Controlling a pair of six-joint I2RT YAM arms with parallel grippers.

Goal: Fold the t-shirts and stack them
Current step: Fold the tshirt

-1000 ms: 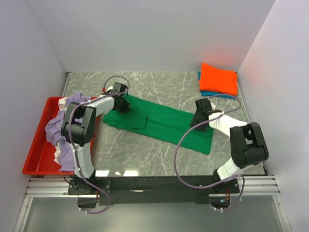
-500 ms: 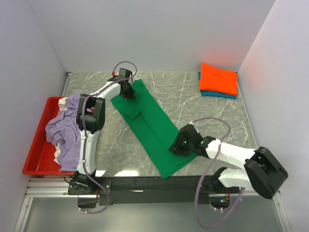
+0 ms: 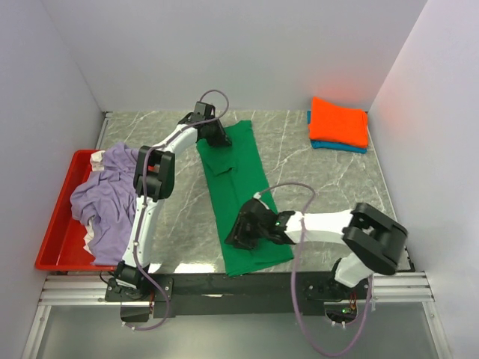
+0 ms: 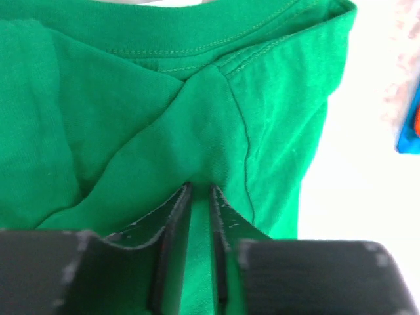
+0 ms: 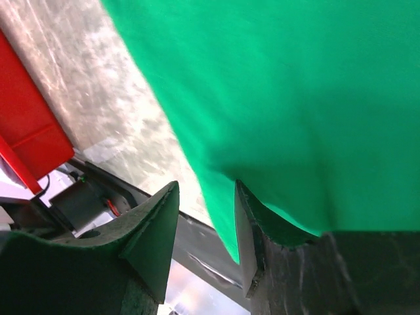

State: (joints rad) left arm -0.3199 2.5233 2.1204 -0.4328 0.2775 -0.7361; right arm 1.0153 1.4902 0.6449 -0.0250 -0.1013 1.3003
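The green t-shirt (image 3: 236,176) lies as a long folded strip running from the back of the table toward the front edge. My left gripper (image 3: 220,137) is at its far end by the collar. In the left wrist view the left gripper (image 4: 200,188) has its jaws a narrow slit apart, with a ridge of the green t-shirt (image 4: 164,98) between them. My right gripper (image 3: 233,239) sits on the strip's near left edge. In the right wrist view the right gripper (image 5: 207,184) is open, and the hem of the green t-shirt (image 5: 295,98) drapes against one finger only. The orange t-shirt (image 3: 339,122) lies folded on the blue one (image 3: 337,145) at the back right.
A lavender t-shirt (image 3: 105,198) is heaped in the red tray (image 3: 56,224) at the left. White walls close in the back and both sides. The table's front rail (image 3: 239,283) runs just below the shirt's near end.
The green shirt has swung from lying crosswise to lengthways. My left gripper carried its end back and right, the right gripper moved near and left. The left jaws have parted slightly.
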